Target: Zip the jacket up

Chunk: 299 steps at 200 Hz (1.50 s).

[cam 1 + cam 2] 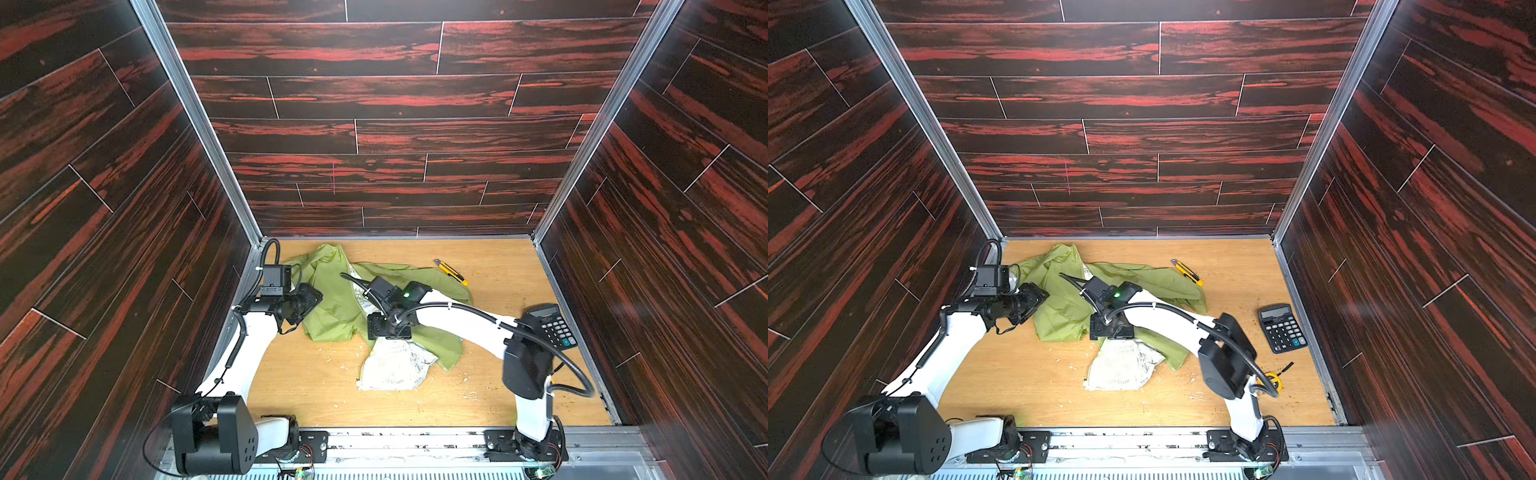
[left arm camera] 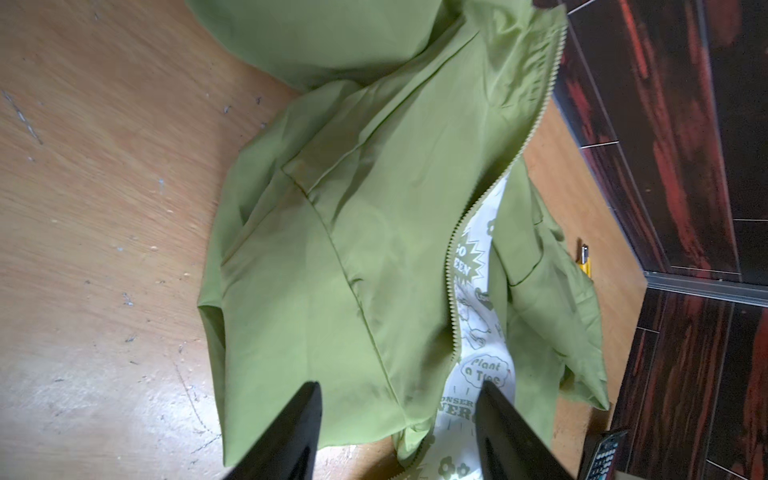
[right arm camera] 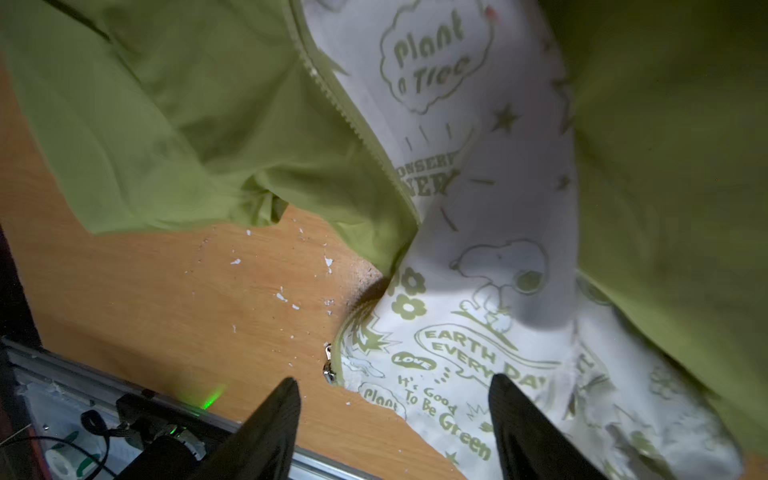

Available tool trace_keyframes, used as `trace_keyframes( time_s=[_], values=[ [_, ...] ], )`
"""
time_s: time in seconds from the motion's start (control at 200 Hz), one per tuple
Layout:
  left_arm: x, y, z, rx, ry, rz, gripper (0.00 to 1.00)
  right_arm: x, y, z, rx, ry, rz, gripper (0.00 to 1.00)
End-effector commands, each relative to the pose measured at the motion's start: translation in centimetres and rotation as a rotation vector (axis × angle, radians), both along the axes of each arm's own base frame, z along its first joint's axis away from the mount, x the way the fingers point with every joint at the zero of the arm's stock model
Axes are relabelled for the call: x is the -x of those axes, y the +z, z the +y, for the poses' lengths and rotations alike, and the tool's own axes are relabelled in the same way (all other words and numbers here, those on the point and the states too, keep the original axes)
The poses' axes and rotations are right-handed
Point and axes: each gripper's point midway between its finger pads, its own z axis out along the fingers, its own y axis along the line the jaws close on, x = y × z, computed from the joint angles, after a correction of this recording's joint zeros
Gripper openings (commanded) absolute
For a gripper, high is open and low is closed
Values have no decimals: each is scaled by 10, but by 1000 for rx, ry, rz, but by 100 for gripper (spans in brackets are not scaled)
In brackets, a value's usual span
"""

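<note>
The wooden table (image 1: pixel 299 386) fills the floor of the dark panelled enclosure. The lime-green jacket (image 1: pixel 332 307) lies crumpled across its far middle, unzipped, one front panel toward the left and the other spread rightward under the right arm (image 1: pixel 457 320); its white printed lining (image 1: pixel 395 368) spills out toward the near edge, and the right wrist view shows green cartoon lettering on it. The left arm (image 1: pixel 253 345) reaches in from the left side; the left gripper (image 2: pixel 399 386) hangs over the left front panel beside the zipper teeth (image 2: pixel 453 291), its fingers spread well apart with nothing caught between them. The right gripper (image 3: pixel 395 378) points down over the edge of the lining, jaws likewise parted and holding nothing; whether any fingertip touches the fabric I cannot tell. A black calculator (image 1: pixel 1282 328) sits near the right wall, well apart from the jacket; a yellow utility knife (image 1: pixel 452 272) lies toward the far side, just beside the jacket's far right edge; the small metal zipper slider (image 3: pixel 328 368) rests on the table at the lining's edge, near the right gripper.
</note>
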Motion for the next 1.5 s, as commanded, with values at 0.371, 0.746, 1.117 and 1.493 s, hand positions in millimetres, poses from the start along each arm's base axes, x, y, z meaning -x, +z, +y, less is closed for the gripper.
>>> trace_keyframes(
  time_s=[0.371, 0.746, 1.117, 1.493],
  values=[
    [-4, -67, -5, 44, -31, 125, 55, 21, -56, 31, 92, -62, 205, 63],
    [2, -93, -9, 73, -56, 164, 50, 40, -34, 28, 151, -116, 130, 64],
    [1, -113, 4, 48, -5, 202, 42, 39, -74, 26, 175, -49, 199, 66],
    [3, -133, 13, 23, 17, 252, 37, 35, -100, 26, 166, 1, 233, 58]
  ],
)
